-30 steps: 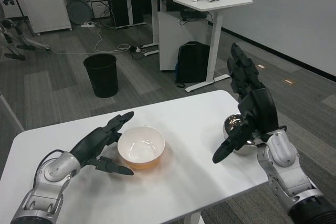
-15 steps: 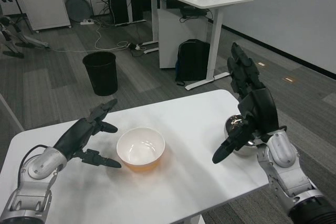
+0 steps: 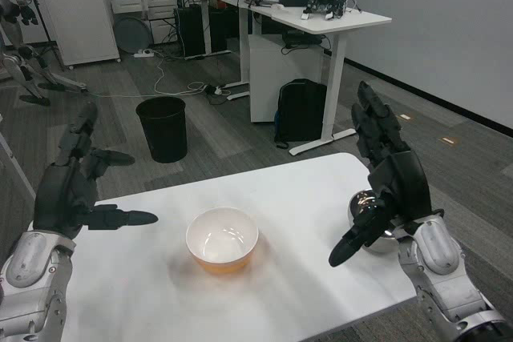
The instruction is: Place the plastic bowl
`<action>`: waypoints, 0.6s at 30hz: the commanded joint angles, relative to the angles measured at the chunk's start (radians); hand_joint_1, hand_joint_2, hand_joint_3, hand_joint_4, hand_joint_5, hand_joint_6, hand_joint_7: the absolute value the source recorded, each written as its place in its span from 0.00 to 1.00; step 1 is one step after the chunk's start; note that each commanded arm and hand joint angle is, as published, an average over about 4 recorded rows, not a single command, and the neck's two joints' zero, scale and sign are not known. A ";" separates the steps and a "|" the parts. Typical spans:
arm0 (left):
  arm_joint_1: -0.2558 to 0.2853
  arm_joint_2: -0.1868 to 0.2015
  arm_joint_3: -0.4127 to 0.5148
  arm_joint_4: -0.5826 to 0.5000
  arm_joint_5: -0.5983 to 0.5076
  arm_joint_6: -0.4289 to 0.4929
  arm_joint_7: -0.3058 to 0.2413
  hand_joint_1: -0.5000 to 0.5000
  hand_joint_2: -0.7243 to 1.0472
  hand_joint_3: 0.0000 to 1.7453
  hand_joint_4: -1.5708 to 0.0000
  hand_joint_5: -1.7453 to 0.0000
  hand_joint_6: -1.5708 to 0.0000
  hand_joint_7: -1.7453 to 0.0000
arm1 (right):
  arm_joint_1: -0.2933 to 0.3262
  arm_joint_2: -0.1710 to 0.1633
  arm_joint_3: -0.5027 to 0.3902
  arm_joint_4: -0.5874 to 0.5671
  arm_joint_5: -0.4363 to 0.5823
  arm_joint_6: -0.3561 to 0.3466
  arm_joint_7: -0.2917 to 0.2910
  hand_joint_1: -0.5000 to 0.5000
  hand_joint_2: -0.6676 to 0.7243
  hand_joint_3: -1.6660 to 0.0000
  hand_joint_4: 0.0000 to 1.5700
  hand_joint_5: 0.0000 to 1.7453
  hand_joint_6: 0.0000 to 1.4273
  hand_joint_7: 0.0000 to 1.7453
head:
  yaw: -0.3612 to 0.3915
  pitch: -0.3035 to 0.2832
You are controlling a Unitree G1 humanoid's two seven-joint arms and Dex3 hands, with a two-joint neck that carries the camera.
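Observation:
The plastic bowl [image 3: 222,239], white inside with an orange outside, stands upright near the middle of the white table [image 3: 152,310]. Nothing touches it. My left hand [image 3: 74,182] is raised above the table's left end, well left of the bowl, open with its fingers spread. My right hand [image 3: 385,174] is held up over the table's right side, open with the fingers apart and the thumb pointing down toward the table, right of the bowl.
A shiny metal bowl [image 3: 371,211] sits at the table's right edge, partly behind my right hand. Beyond the table are a black bin [image 3: 163,128], a black backpack [image 3: 303,110] by a white desk [image 3: 329,18], and cables on the floor.
My left hand has let go of the bowl's side and lifted up and away to the left. The camera has tilted up a little. The right hand has stayed put.

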 commanded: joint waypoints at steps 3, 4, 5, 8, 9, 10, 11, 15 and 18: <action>-0.041 -0.001 -0.044 0.000 -0.224 -0.063 0.056 0.00 0.56 0.01 1.00 0.00 1.00 0.96 | 0.001 -0.005 -0.018 -0.009 0.007 -0.011 -0.005 0.08 0.82 1.00 0.00 0.00 0.00 0.00 | -0.035 0.030; -0.047 0.001 -0.051 0.000 -0.238 -0.067 0.059 0.00 0.58 0.00 1.00 0.00 1.00 0.96 | -0.001 -0.005 -0.020 -0.008 0.008 -0.011 -0.005 0.08 0.82 1.00 0.00 0.00 0.00 0.00 | -0.041 0.034; -0.054 0.002 -0.059 0.000 -0.253 -0.071 0.062 0.00 0.59 0.00 1.00 0.00 1.00 0.96 | -0.002 -0.005 -0.023 -0.008 0.009 -0.011 -0.005 0.08 0.82 1.00 0.00 0.00 0.00 0.00 | -0.047 0.039; -0.079 0.004 -0.073 -0.001 -0.279 -0.085 0.070 0.00 0.60 0.00 1.00 0.00 1.00 0.99 | -0.006 -0.004 -0.029 -0.005 0.011 -0.011 -0.005 0.08 0.80 1.00 0.00 0.00 0.00 0.00 | -0.059 0.052; -0.088 0.005 -0.076 -0.001 -0.285 -0.090 0.072 0.00 0.60 0.00 1.00 0.03 1.00 1.00 | -0.008 -0.003 -0.031 -0.003 0.012 -0.012 -0.006 0.09 0.80 1.00 0.00 0.00 0.00 0.00 | -0.063 0.057; -0.099 0.005 -0.080 0.000 -0.291 -0.096 0.074 0.00 0.60 0.00 1.00 0.06 1.00 1.00 | -0.009 -0.002 -0.033 0.000 0.012 -0.012 -0.006 0.10 0.81 1.00 0.00 0.00 0.00 0.00 | -0.066 0.061; -0.106 0.005 -0.083 0.001 -0.297 -0.098 0.076 0.00 0.60 0.00 1.00 0.15 1.00 1.00 | -0.010 -0.001 -0.035 0.002 0.013 -0.012 -0.006 0.11 0.82 1.00 0.00 0.00 0.00 0.00 | -0.069 0.063; -0.121 0.006 -0.095 0.006 -0.299 -0.109 0.079 0.00 0.60 0.05 1.00 0.41 1.00 1.00 | -0.011 0.000 -0.041 0.011 0.016 -0.017 -0.009 0.10 0.82 1.00 0.00 0.00 0.00 0.00 | -0.077 0.061; -0.129 0.006 -0.116 0.010 -0.327 -0.121 0.086 0.00 0.60 0.03 1.00 0.50 1.00 1.00 | -0.011 0.000 -0.045 0.014 0.018 -0.019 -0.009 0.08 0.82 1.00 0.00 0.00 0.00 0.00 | -0.075 0.063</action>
